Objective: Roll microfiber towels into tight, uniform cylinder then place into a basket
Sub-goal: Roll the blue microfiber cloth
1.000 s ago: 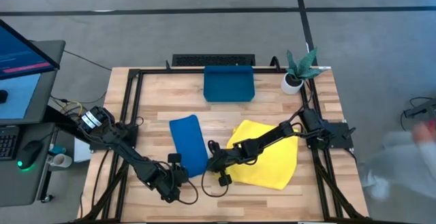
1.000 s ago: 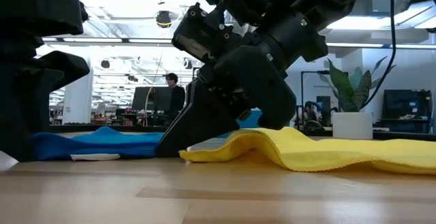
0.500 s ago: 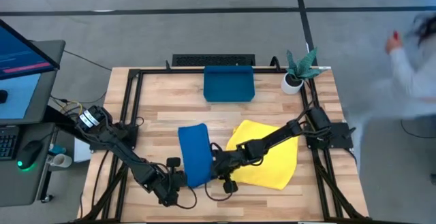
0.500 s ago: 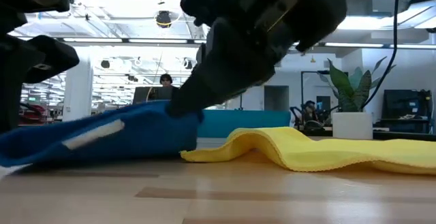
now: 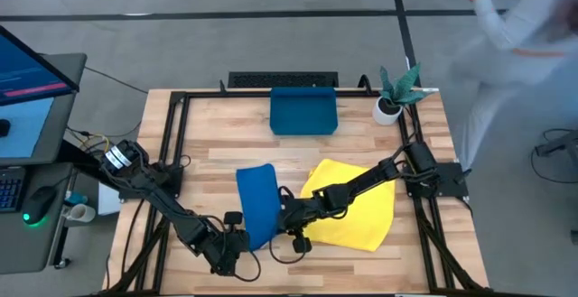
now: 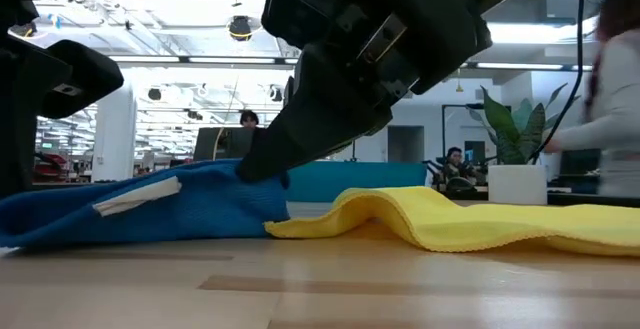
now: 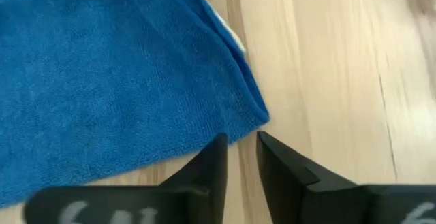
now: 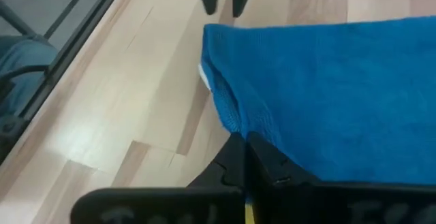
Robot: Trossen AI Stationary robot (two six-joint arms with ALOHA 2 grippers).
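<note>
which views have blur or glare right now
High view: the person at the upper right is smeared by motion, the table sharp. Low view: ceiling lights glare, and that person is blurred at the right edge. Left wrist view: the blue towel looks soft.

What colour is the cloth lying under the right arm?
Bright yellow: the yellow towel shows best in the high view.

Royal blue towel (image 5: pixel 255 202), bright yellow towel (image 5: pixel 357 208), dark teal basket (image 5: pixel 302 111), pale wood-grain table (image 5: pixel 208 125), black fingers (image 7: pixel 279 173).
</note>
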